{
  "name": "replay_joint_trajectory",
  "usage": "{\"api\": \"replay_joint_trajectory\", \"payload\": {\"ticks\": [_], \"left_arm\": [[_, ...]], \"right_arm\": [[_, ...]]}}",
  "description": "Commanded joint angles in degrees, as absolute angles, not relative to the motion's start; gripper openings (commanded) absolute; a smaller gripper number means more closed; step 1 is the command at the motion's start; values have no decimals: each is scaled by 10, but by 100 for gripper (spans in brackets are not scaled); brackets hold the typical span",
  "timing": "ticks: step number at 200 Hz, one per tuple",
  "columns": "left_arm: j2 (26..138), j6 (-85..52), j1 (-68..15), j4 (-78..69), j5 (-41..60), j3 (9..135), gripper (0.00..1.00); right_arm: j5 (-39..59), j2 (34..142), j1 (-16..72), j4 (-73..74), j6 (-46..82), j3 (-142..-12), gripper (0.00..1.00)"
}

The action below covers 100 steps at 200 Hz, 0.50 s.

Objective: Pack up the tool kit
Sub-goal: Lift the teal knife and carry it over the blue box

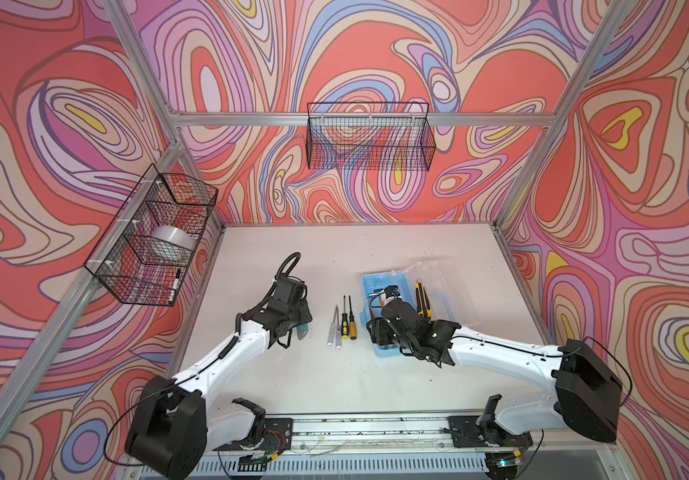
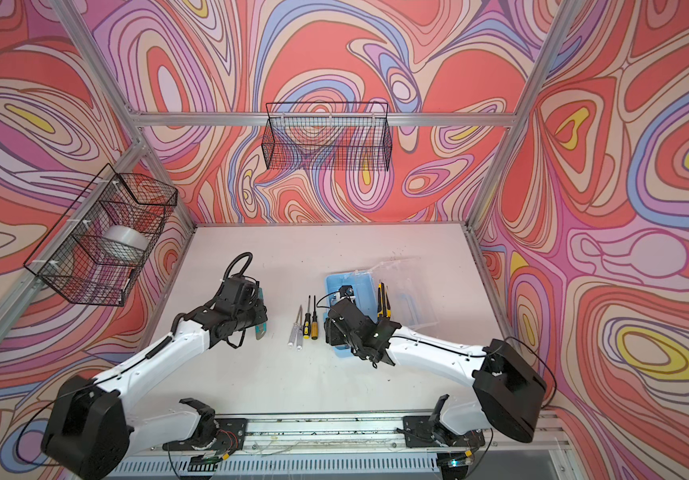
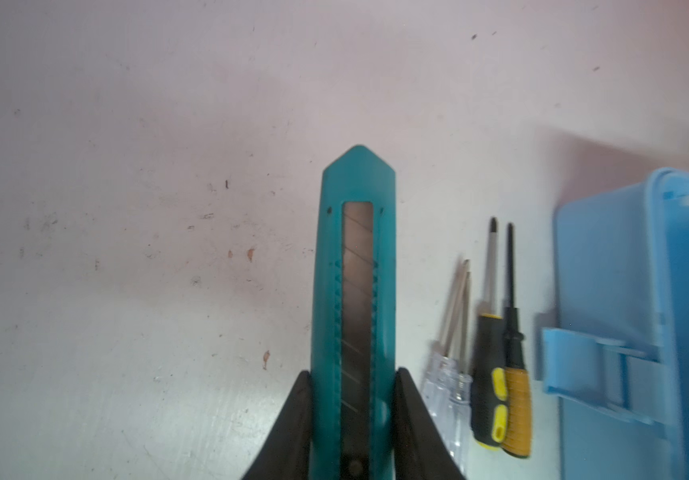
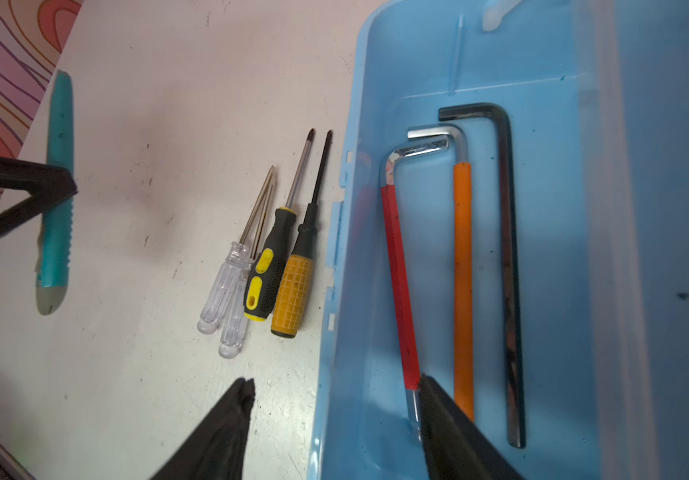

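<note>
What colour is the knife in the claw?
The knife is teal, clearest in the left wrist view.

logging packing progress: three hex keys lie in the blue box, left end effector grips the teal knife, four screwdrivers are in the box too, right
Not quite. The four screwdrivers lie on the table beside the blue box, not in it; the right wrist view shows this. The hex keys are inside and the left end effector grips the teal knife.

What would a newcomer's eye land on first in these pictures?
The teal utility knife clamped in the left end effector fills the left wrist view. Next, the open light-blue tool box, right of centre on the table, holds three hex keys, with four screwdrivers lined up beside it.
</note>
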<state>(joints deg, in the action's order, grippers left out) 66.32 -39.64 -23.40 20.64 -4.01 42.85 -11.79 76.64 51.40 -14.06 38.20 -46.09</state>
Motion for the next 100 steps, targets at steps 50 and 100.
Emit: {"api": "replay_joint_trajectory", "payload": {"ticks": [50, 100], "left_arm": [[740, -468, -450, 106, -103, 584, 21], [912, -475, -519, 56, -78, 725, 22]], "right_arm": [[-208, 565, 463, -274, 364, -456, 66], [-263, 459, 454, -356, 371, -452, 65]]}}
